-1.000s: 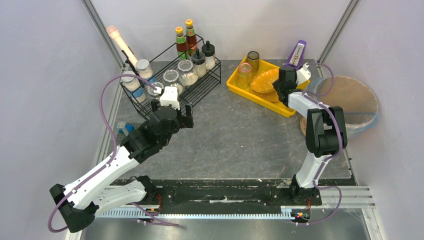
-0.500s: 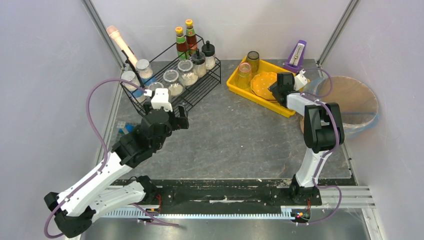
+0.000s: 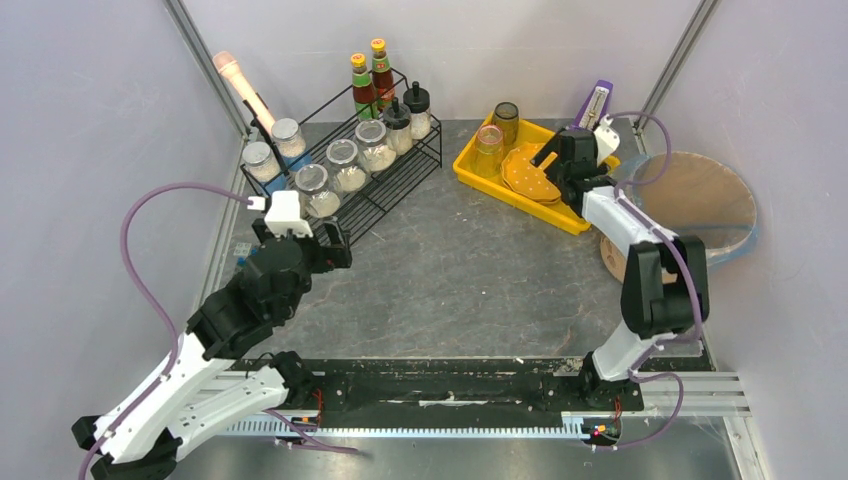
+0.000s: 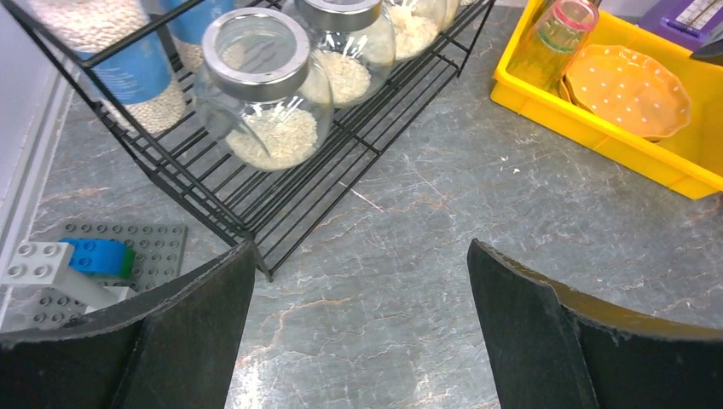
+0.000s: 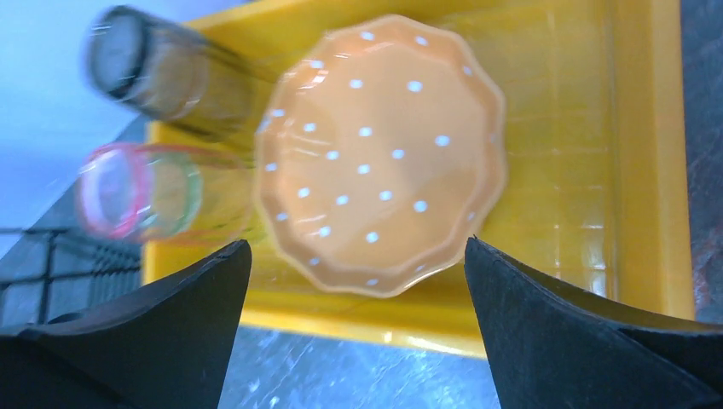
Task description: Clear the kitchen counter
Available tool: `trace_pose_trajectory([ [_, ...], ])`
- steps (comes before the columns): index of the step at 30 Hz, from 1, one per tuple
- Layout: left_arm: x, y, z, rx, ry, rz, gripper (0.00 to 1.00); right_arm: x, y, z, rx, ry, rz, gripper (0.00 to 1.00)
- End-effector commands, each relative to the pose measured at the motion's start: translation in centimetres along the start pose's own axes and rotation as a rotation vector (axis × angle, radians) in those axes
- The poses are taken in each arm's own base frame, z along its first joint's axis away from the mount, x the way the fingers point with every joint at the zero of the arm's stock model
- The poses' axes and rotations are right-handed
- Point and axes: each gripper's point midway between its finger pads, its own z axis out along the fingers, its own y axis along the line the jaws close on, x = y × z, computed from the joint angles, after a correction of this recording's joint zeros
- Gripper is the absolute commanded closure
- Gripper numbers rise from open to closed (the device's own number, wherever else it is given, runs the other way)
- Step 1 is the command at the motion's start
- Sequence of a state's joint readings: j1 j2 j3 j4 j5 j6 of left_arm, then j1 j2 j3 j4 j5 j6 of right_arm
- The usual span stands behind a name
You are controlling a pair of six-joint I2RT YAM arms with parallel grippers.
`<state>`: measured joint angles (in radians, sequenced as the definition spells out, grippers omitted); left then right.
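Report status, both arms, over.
Left gripper open, empty. Right gripper open over orange plate in yellow tray. Kitchen counter: toy bricks at left edge.

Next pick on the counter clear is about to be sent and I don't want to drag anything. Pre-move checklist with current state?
1. Right gripper open, nothing between its fingers: ok.
2. Orange plate lying in the yellow tray, free of the fingers: ok.
3. Glasses standing in the tray, apart from the right gripper: ok.
4. Left gripper open and empty over the kitchen counter: ok.
5. Left fingers clear of the black wire rack: cannot tell, its corner sits close to one finger.
6. Counter cleared: not ok, toy bricks lie at its left edge.
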<state>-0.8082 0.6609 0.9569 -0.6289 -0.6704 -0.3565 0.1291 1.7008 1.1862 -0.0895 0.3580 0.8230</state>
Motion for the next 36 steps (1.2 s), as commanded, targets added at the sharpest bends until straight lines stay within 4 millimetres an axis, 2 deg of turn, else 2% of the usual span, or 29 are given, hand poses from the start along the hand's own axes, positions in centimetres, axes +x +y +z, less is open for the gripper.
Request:
trace_pose_trajectory([
  [1, -2.2, 1.9, -1.6, -0.042, -0.069, -0.031, 0.02, -3.9, 4.9, -6.2, -0.183, -0.089, -0.132, 0.02],
  [5, -2.1, 2.8, -2.4, -0.043, -0.099, -0.041, 0.01, -5.7, 7.6, -12.2, -0.309, -0.175, -0.281, 0.02],
  [7, -1.9, 3.2, -2.7, -0.042, -0.110, -0.047, 0.02, -7.2, 7.8, -15.6, -0.359, -0.235, -0.314, 0.02],
  [11, -1.4, 4.0, -3.4, -0.037, -0.136, -0.084, 0.01, -9.3, 5.5, -21.1, -0.415, -0.341, -0.330, 0.02],
  [15, -1.0, 4.3, -4.1, -0.013, -0.141, -0.118, 0.01, -9.1, 1.8, -24.7, -0.440, -0.430, -0.408, 0.02],
  [18, -0.7, 4.6, -4.6, -0.005, -0.139, -0.146, 0.01, -8.1, -2.2, -25.9, -0.395, -0.495, -0.457, 0.02],
  [21, -0.1, 5.0, -5.0, -0.004, -0.139, -0.172, 0.01, -7.1, -6.5, -26.1, -0.293, -0.525, -0.461, 0.02],
  [24, 0.4, 5.9, -5.4, -0.022, -0.141, -0.193, 0.01, -6.6, -9.8, -26.9, -0.236, -0.581, -0.435, 0.02],
  [27, 0.8, 7.2, -6.0, -0.056, -0.163, -0.236, 0.01, -6.3, -11.7, -27.8, -0.223, -0.631, -0.431, 0.02],
  [32, 1.9, 8.6, -6.4, -0.081, -0.198, -0.248, 0.01, -5.2, -14.3, -27.2, -0.146, -0.632, -0.444, 0.02],
  [36, 3.8, 9.6, -6.3, -0.099, -0.208, -0.263, 0.01, -4.8, -15.2, -26.9, -0.133, -0.652, -0.418, 0.02],
])
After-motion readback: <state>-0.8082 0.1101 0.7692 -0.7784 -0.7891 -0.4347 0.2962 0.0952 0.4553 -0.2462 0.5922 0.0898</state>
